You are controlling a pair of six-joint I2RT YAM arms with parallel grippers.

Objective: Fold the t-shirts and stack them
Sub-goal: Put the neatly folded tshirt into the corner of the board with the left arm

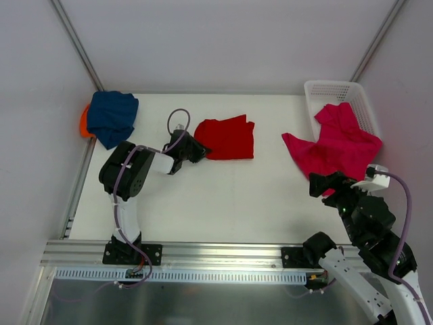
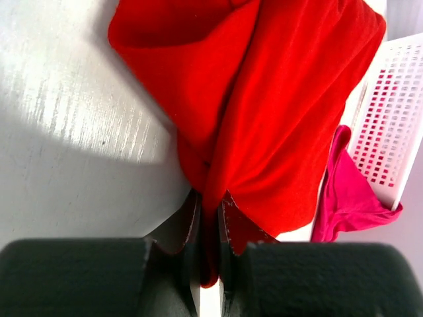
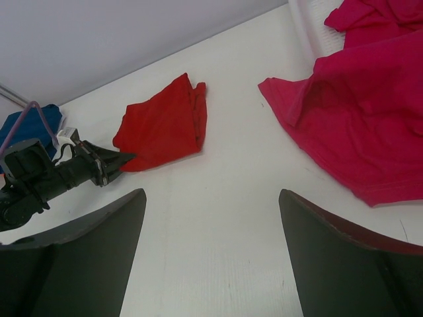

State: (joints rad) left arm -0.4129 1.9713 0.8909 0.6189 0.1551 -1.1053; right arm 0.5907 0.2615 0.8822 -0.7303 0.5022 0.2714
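A folded red t-shirt (image 1: 227, 137) lies at the table's middle back. My left gripper (image 1: 201, 149) is shut on its left corner; in the left wrist view the red cloth (image 2: 264, 99) runs down between the closed fingers (image 2: 190, 224). A magenta-pink t-shirt (image 1: 335, 147) spills from the basket onto the table at the right. My right gripper (image 1: 325, 184) is open and empty just in front of it, above bare table (image 3: 211, 224). A navy blue t-shirt (image 1: 111, 116) lies bunched at the back left on top of an orange one (image 1: 84, 122).
A white lattice basket (image 1: 338, 95) stands at the back right corner. Grey walls close in on the left, back and right. A metal rail (image 1: 203, 254) runs along the near edge.
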